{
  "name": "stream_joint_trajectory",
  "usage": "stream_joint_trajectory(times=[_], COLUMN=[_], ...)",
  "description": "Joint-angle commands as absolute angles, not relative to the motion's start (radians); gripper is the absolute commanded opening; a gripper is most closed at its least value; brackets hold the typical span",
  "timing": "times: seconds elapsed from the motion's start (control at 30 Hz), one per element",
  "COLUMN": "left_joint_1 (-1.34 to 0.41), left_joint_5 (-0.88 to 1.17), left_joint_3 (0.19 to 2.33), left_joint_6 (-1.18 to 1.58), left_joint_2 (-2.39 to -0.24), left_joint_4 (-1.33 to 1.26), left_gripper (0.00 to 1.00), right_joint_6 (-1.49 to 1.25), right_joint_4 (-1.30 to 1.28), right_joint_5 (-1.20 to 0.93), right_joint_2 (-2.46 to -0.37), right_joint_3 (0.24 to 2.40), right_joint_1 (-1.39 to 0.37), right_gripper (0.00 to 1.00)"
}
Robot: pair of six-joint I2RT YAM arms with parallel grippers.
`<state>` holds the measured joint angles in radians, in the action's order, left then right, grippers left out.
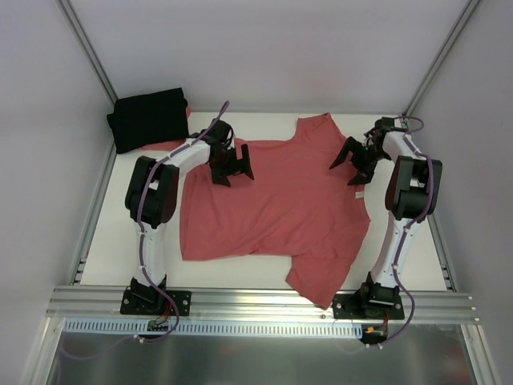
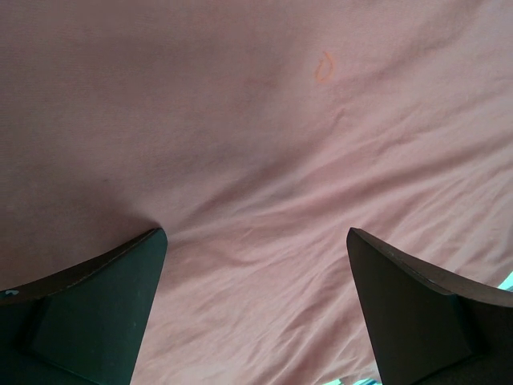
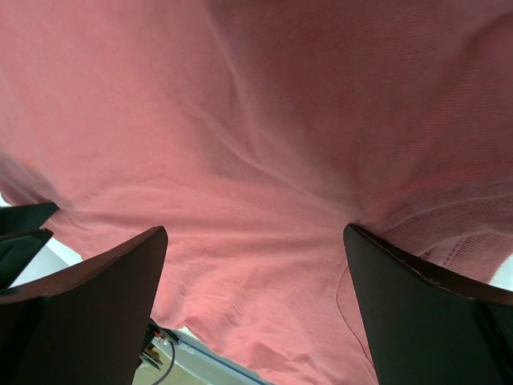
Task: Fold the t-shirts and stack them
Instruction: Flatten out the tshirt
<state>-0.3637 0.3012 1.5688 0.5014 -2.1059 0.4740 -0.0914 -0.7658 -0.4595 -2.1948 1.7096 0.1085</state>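
Both grippers (image 1: 234,167) (image 1: 351,166) spread wide over coral-red t-shirt (image 1: 280,208).

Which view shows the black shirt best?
The top view: the black shirt lies folded in the far left corner, its whole outline visible. Both wrist views show none of it, only the red shirt up close.

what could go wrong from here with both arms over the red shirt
1. Both pairs of jaws stand wide open over the wrinkled coral-red cotton t-shirt; closing, they may pinch only a crease, skewing the fold.
2. Its near corner lies by the right arm's base and could snag.
3. The left arm is close to the folded black t-shirt and might knock it.
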Motion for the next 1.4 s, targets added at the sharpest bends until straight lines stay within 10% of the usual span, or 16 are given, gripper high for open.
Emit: stream_joint_trajectory(times=[0.0,0.7,1.37], left_joint_1=[-0.351,-0.284,-0.215], left_joint_5=[0.354,0.342,0.563], left_joint_3=[1.600,1.575,1.868], left_joint_6=[0.505,0.494,0.595], left_joint_2=[-2.102,-2.003,-1.985], left_joint_4=[0.495,0.515,0.243], left_gripper=[0.99,0.99,0.99], right_joint_6=[-0.041,-0.037,-0.434], right_joint_4=[-0.788,-0.792,-0.494], right_joint_5=[-0.357,-0.336,-0.827], right_joint_2=[-2.197,-2.060,-2.239], right_joint_3=[1.729,1.660,2.232], right_joint_1=[0.173,0.273,0.241], right_gripper=[0.99,0.99,0.99])
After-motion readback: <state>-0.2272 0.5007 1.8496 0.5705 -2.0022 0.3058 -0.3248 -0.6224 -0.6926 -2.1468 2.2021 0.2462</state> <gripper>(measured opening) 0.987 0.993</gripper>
